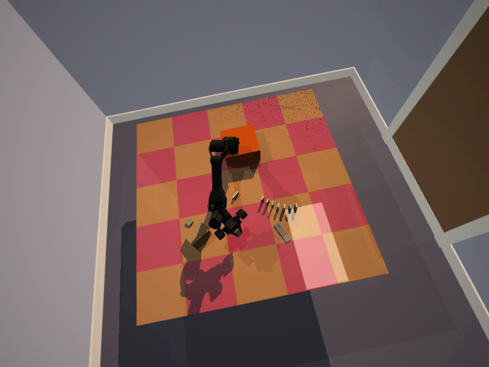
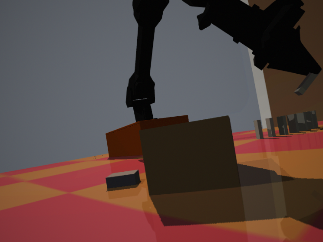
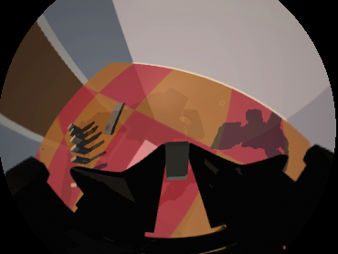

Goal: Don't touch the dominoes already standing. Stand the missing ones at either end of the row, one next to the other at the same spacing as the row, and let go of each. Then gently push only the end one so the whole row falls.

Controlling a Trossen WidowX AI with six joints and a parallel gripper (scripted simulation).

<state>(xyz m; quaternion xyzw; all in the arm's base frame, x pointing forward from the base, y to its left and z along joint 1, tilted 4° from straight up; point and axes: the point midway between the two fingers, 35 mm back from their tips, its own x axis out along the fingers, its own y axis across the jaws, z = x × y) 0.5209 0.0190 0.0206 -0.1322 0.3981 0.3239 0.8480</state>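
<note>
Domino gripped aloft in claw (image 1: 238, 230) (image 2: 314, 72) (image 3: 177, 160)
A long plank (image 1: 282, 232) (image 3: 114, 119) beyond the claw is shown from top and wrist, but not in the exterior view.

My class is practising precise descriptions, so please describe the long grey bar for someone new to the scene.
Find the checkered mat, then the curved row of standing dominoes. In the top view, the grey bar is just below that row, slanting down to the right. Unlike the upright dominoes, it lies flat.
</note>
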